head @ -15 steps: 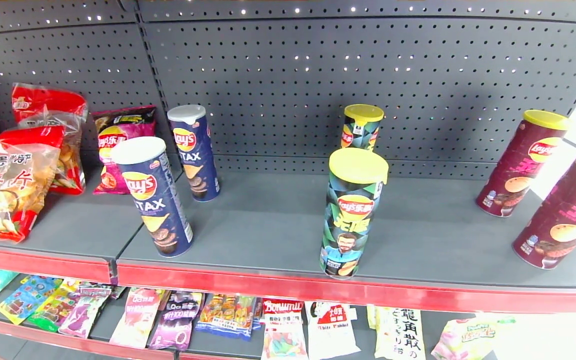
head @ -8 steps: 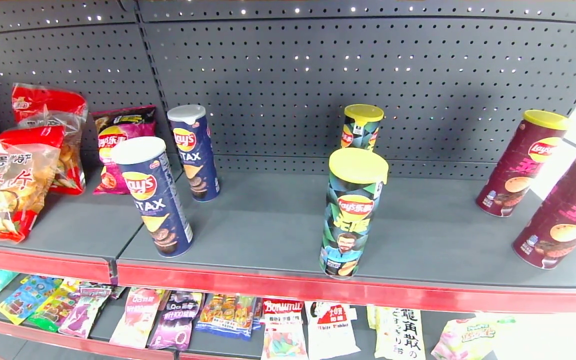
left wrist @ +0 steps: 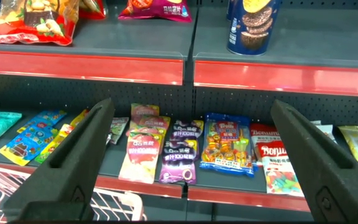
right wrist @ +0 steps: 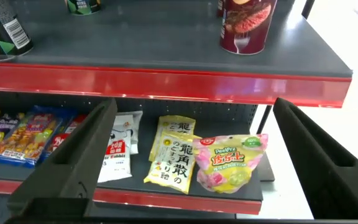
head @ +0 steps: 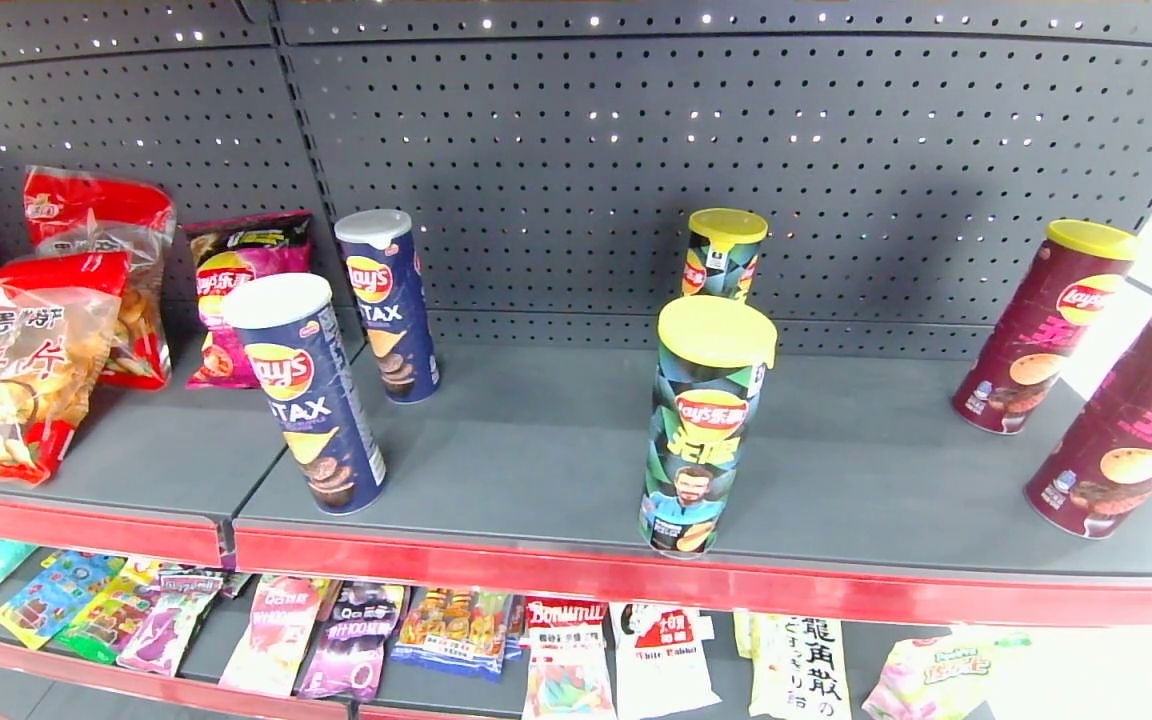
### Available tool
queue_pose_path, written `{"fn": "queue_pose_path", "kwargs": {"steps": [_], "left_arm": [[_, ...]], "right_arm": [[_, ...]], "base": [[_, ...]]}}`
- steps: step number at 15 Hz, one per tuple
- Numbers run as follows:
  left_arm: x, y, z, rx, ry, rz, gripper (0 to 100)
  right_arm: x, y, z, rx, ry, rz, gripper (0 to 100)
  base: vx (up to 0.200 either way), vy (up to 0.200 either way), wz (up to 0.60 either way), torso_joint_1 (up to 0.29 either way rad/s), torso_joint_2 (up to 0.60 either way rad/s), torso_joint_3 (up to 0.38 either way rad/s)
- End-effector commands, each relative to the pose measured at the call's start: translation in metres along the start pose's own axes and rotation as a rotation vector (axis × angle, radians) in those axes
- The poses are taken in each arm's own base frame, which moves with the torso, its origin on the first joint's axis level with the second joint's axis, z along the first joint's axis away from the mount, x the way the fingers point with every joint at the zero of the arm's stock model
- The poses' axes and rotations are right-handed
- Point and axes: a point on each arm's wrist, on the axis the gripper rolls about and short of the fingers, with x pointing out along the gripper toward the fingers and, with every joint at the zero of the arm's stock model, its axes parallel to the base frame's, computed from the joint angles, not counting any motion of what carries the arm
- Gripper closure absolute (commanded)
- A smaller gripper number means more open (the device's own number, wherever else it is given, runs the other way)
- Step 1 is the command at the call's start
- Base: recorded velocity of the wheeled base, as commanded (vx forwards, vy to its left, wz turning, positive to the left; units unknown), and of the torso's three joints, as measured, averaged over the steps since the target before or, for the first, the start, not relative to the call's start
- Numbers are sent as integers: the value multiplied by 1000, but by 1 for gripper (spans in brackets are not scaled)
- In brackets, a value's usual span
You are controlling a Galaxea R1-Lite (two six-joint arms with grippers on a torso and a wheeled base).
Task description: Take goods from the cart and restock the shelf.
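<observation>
The grey upper shelf [head: 536, 440] with a red front edge holds upright chip cans: two blue ones [head: 306, 390] [head: 388, 300], two green ones with yellow lids [head: 706, 420] [head: 724, 255], and two maroon ones [head: 1041, 325] [head: 1126, 430]. My left gripper [left wrist: 191, 106] is open and holds nothing; it sits below the upper shelf, facing the lower shelf's candy bags [left wrist: 179, 152]. A corner of the white wire cart [left wrist: 114, 208] lies beneath it. My right gripper [right wrist: 194, 102] is open with nothing in it, facing the lower shelf's right end, where a green-and-pink bag [right wrist: 232, 162] lies.
Red snack bags [head: 26, 360] and a purple chip bag [head: 236, 290] lean at the upper shelf's left end. A perforated grey back panel [head: 636, 150] closes the rear. Bare shelf surface lies between the blue and green cans, and between the green and maroon cans.
</observation>
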Motion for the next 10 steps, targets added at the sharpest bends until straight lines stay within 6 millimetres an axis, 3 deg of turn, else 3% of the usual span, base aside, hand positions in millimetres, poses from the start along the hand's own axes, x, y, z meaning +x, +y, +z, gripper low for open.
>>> {"fn": "queue_pose_path", "kwargs": {"steps": [1, 4, 10], "left_arm": [[0, 0, 0, 0, 0, 0, 0], [0, 0, 0, 0, 1, 0, 0], [0, 0, 0, 1, 0, -1, 0]], "right_arm": [[0, 0, 0, 1, -2, 1, 0], [0, 0, 0, 0, -2, 1, 0], [0, 0, 0, 3, -2, 1, 0]], "base": [[0, 0, -600, -2, 2, 2], [0, 0, -600, -1, 1, 1], [0, 0, 0, 0, 0, 0]]}}
